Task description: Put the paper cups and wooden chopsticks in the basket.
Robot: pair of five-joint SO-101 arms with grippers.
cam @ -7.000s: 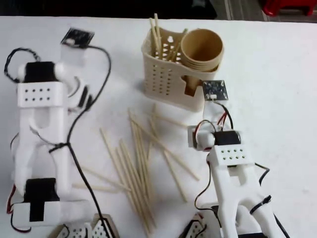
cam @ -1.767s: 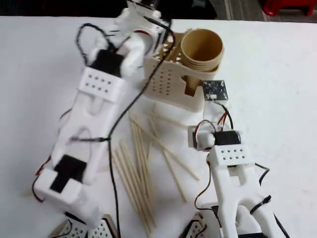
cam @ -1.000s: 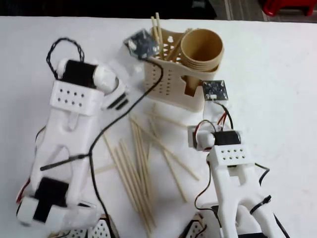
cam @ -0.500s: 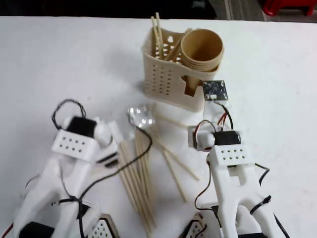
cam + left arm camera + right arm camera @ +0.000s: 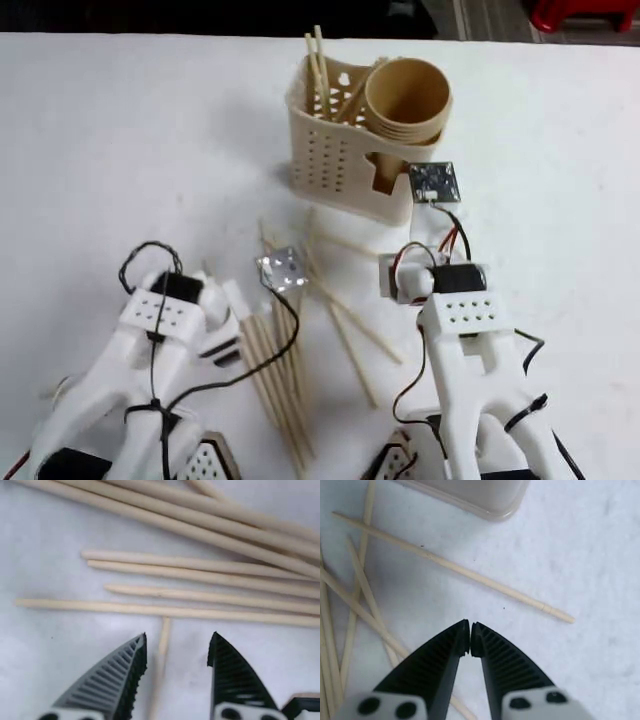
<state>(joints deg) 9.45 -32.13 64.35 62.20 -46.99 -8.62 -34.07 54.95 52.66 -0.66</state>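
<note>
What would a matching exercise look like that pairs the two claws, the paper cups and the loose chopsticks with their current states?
Column one
1. left claw
2. right claw
3. paper cups
4. loose chopsticks

Column two
A. lying flat on the table
B. shut, with nothing held
C. open
D. stacked in the basket

Pairs: 1-C, 2-B, 3-D, 4-A

Robotics lab bench: 2 small white arms, left and right, with exposed wiring, on a white table.
</note>
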